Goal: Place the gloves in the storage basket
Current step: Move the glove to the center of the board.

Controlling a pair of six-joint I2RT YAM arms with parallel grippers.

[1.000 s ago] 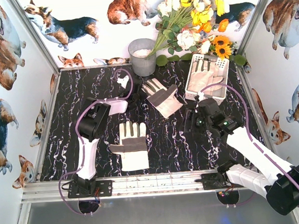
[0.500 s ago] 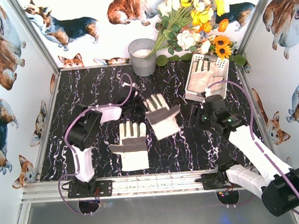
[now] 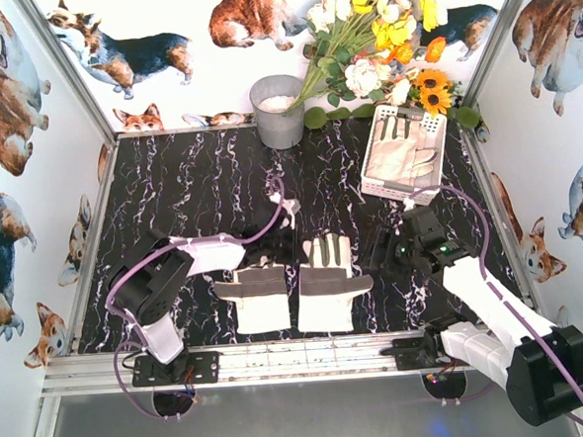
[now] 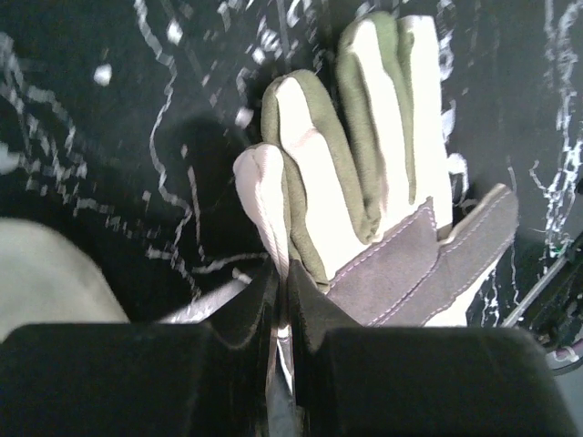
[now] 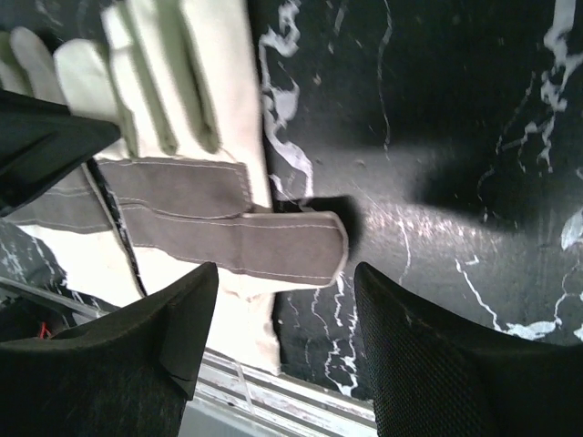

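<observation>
A glove (image 3: 328, 291) has been dragged near, away from the storage basket (image 3: 374, 189) — clenched by the left gripper (image 4: 281, 291); right gripper (image 5: 284, 273) spread, empty.

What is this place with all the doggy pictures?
Probably a robot practice booth: two arms bolted at a black marbled table, corgi-print walls around it, gloves and a white basket set out.

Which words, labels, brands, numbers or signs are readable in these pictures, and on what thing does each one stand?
None: no readable text shows on the cream-white fabric gloves with grey patches, the white perforated plastic basket, the grey metal bucket, the black marbled table or the corgi-printed walls.
</observation>
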